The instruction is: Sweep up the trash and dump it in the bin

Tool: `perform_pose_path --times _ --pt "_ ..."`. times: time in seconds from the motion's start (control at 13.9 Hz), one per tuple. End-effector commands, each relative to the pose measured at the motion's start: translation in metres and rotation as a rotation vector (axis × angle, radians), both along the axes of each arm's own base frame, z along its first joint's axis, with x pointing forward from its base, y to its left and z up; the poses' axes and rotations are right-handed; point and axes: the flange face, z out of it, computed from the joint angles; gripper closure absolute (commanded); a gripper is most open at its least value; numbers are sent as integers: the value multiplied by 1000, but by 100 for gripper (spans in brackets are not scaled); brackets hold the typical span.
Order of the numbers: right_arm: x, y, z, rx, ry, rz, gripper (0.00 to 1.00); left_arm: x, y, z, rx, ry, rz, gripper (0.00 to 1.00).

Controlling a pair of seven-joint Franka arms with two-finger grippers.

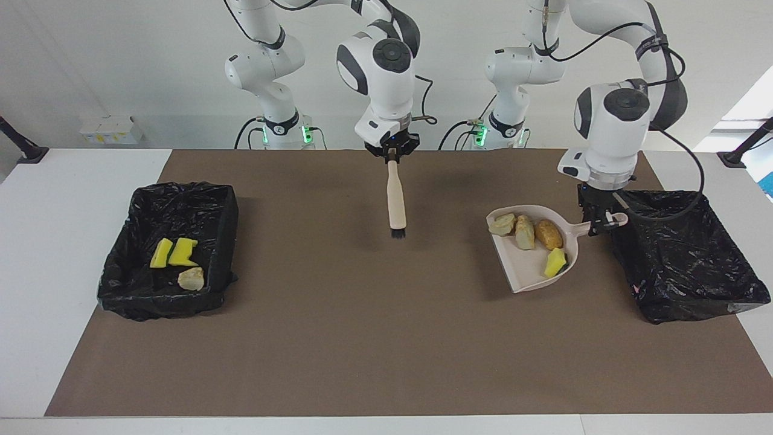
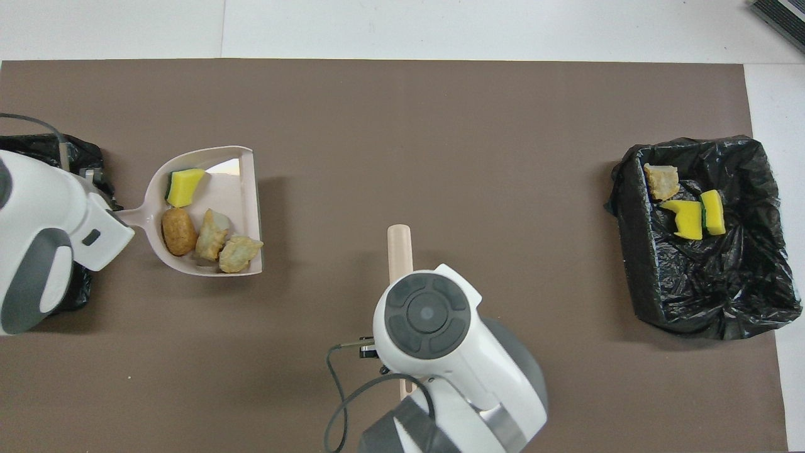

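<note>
Beige dustpan (image 1: 534, 266), pinched at its handle by the left pincer (image 1: 598, 225) beside one black-lined bin (image 1: 682, 254), carries four trash pieces (image 1: 531, 232); three more lie in the other bin (image 1: 169, 248). The right pincer (image 1: 393, 158) (hidden under its arm from overhead) clamps the brush (image 1: 395, 202), bristles down over the surface (image 1: 338, 338).

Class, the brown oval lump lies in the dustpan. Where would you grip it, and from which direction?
Grip the brown oval lump across its narrow middle, coming straight down from above. The dustpan wall and a pale lump crowd its sides, so only its top is free.
</note>
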Motion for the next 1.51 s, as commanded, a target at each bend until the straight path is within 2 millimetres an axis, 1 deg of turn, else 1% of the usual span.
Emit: perform_pose_path --times 0.0,0.07,0.14,0.22,0.36,0.43,0.5,0.57,0.65,0.72,0.79,0.86,0.93,1.01,1.08,1.22,1.29,1.36,1.44 --pt "-51 30 -32 -6 -26 -20 100 -12 64 14 -33 11 27 100" --pt "-59 36 -43 -15 -24 -33 100 -15 88 18 -55 7 37 100" --pt "-71 49 -51 -17 -24 -13 100 -15 106 25 -65 -4 47 100" --pt "-84 63 -56 -9 -33 -23 97 -16 126 34 -62 -20 67 100" --pt "-96 76 -68 -22 -32 -81 96 -20 168 46 -55 -40 107 100" --pt "-108 83 -74 -29 -28 -58 96 -20 189 56 -44 -56 107 100" --pt "-112 88 -81 -33 -26 -53 95 -17 215 62 -36 -64 122 100" --pt "-112 87 -87 -26 -32 -57 92 -18 244 72 -23 -82 139 100" --pt "-113 86 -89 -15 -41 -54 91 -19 267 80 0 -88 121 100" --pt "-113 86 -90 -8 -45 -42 88 -18 289 84 26 -96 90 100" --pt "-113 85 -93 -5 -47 -36 81 -17 307 86 65 -86 56 100" --pt "-114 83 -95 -4 -49 -38 71 -12 318 92 131 -81 27 100" --pt "-115 83 -96 -13 -44 -44 29 -7 322 97 205 -70 2 100" --pt "-114 83 -93 -24 -36 -53 0 -3 325 91 256 -50 -8 100" --pt "-113 85 -86 -48 -16 -55 0 1 327 83 292 -35 -4 100" --pt "-99 81 -66 -77 -6 -31 0 9 322 75 383 -10 11 100" --pt "-85 78 -53 -62 -12 -36 0 15 313 76 444 -1 4 100" --pt "-69 73 -38 -41 -22 -49 0 23 298 77 514 22 -31 100" --pt "-52 65 -25 -31 -30 -39 0 28 289 78 576 36 -57 100"
